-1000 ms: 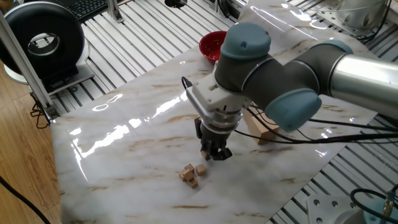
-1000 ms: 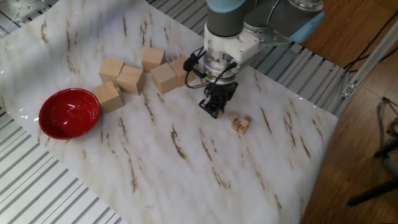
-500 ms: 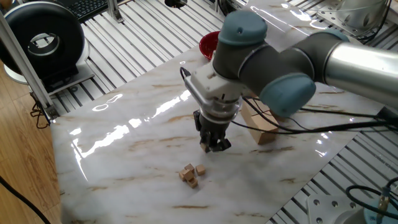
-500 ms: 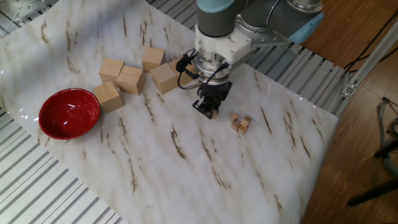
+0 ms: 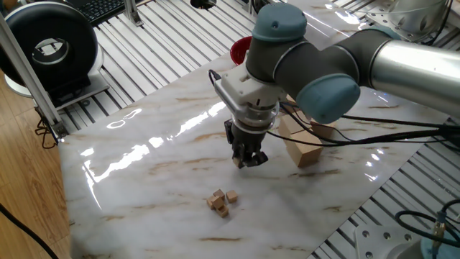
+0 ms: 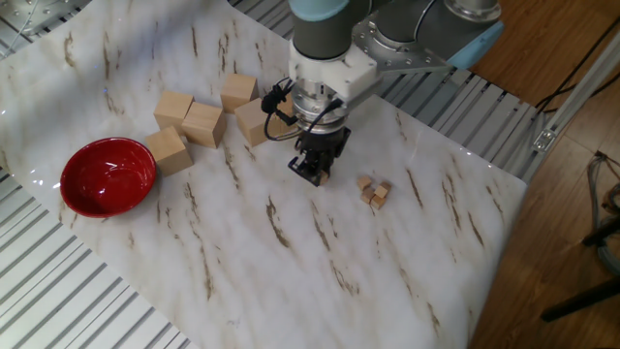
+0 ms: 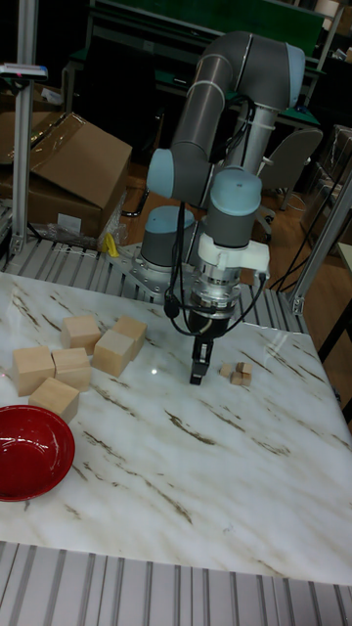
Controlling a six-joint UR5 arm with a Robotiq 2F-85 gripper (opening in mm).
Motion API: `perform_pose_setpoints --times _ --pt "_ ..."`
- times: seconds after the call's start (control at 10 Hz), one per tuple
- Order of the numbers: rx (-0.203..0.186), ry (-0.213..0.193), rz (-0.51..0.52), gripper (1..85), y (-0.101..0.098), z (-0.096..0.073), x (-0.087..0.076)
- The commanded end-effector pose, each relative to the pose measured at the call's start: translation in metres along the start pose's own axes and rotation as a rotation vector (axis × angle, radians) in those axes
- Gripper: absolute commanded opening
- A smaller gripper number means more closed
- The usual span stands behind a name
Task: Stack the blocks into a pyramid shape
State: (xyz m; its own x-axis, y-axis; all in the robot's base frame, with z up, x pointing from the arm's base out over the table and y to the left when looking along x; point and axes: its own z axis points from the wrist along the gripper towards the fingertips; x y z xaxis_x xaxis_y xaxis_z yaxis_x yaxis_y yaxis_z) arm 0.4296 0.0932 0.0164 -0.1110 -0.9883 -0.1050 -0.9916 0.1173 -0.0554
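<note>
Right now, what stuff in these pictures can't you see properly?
- The tiny cubes: too small in every view to count them exactly.
- The gripper: fingertips dark and small, so the cube it holds can only partly be seen.
- The red bowl: mostly hidden behind the arm in one fixed view.
- The large wooden blocks: partly covered by the arm there.

Wood-plank floor (image 5: 18, 173) beside a ribbed metal bench (image 5: 154, 50); brown cardboard boxes (image 7: 68, 166) and a grey chair (image 7: 288, 161) behind
</note>
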Motion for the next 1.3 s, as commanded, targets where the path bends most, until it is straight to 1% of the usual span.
perform_pose_setpoints --times 0.0,0.3,0.5,1.0,1.2 --pt "0.012 -0.008 0.005 7.0 -0.002 0.002 0.011" --pt "0.023 -0.012 0.000 6.0 0.002 0.005 0.021" --pt "0.036 -0.007 -0.006 6.0 0.003 0.006 0.028" --pt "0.042 -0.019 0.005 5.7 0.008 0.007 0.032" --pt "0.043 -0.012 0.006 5.7 0.009 0.008 0.037"
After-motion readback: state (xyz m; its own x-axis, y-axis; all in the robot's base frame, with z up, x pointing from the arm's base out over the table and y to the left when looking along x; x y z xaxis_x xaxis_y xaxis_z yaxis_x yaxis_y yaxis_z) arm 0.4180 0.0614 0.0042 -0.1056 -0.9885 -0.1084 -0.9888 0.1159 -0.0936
